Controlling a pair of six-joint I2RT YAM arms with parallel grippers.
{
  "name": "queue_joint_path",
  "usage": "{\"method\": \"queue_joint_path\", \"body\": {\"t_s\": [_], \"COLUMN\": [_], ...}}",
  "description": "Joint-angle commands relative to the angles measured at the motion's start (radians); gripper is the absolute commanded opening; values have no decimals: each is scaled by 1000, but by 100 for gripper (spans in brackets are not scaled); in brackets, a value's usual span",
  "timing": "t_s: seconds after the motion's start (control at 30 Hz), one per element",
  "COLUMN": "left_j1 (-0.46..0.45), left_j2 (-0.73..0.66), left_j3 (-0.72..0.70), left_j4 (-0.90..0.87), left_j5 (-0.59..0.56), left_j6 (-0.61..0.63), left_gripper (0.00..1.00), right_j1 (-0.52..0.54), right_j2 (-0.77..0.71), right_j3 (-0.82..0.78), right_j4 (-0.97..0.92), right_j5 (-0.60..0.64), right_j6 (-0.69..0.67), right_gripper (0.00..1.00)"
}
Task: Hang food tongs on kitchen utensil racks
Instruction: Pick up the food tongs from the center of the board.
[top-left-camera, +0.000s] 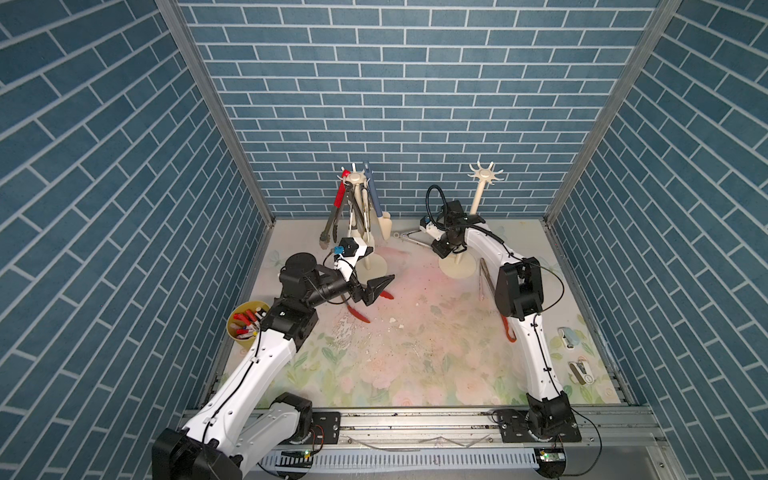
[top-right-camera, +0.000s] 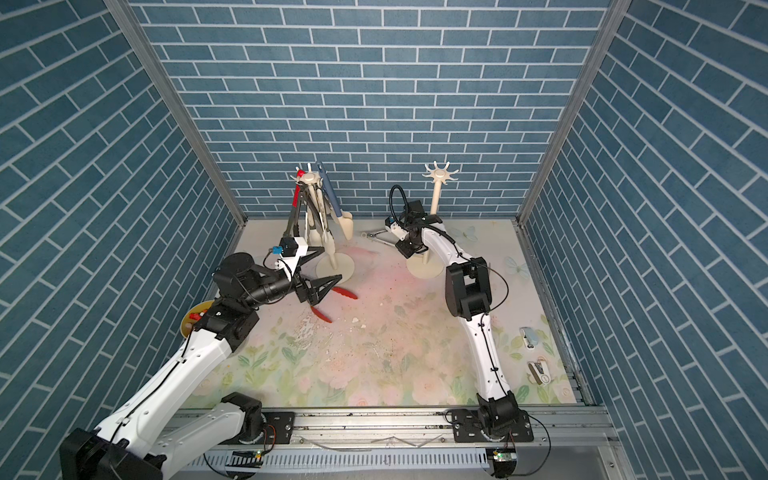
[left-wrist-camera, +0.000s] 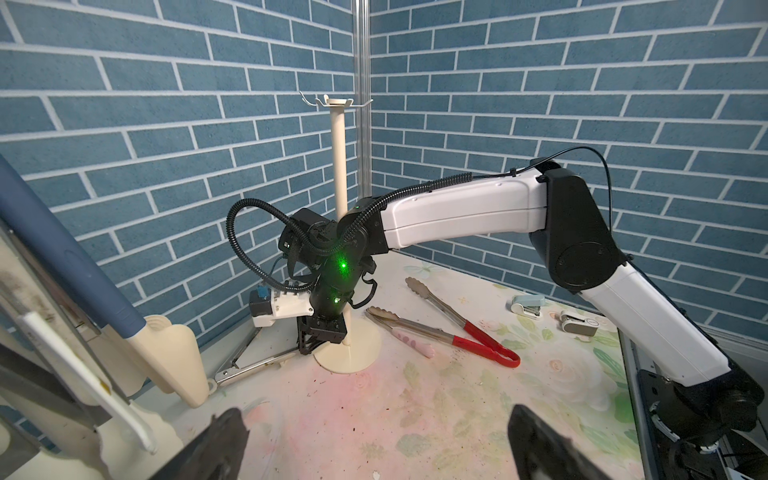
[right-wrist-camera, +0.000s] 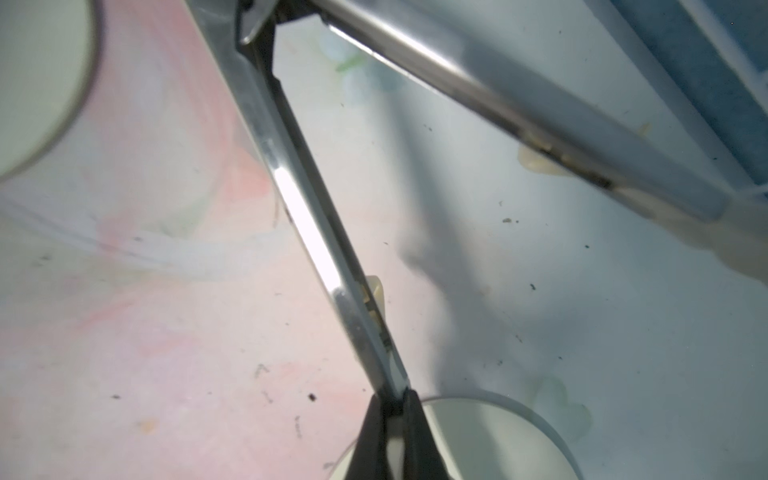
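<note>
Right arm's fingers (right-wrist-camera: 372, 440) are clamped on 1 leg of the silver tongs (top-left-camera: 409, 238), lying on the bench (top-left-camera: 415, 353) beside the empty rack (top-left-camera: 478, 199), hinge pointing away; left arm's fingers (top-left-camera: 380, 281), apart, sit farther off.

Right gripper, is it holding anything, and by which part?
Yes: the right gripper is shut on the silver tongs, its fingers pinching one arm, away from the hinge.
</note>
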Motion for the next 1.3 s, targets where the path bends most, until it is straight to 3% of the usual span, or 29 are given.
{"method": "queue_joint_path", "body": {"t_s": [0.0,0.47,0.63,1.27], "left_j1": [9,17,18,20], "left_j2": [-16,-21,-17,-7], "left_j3": [18,11,8,2], "left_j4": [27,43,56,65], "left_j5": [15,15,19,6], "left_j6": [-13,-21,-35,-40], "left_gripper": [99,99,99,99], "right_j1": [24,51,57,176], "right_j2": [-90,-173,-250,-589], "right_j3": [-24,-128,-258,-805], "right_j4": [37,41,84,296], "right_j5": [-124,-156,-161,-82], "right_j6": [115,265,349,443], "right_gripper": [0,0,0,0]}}
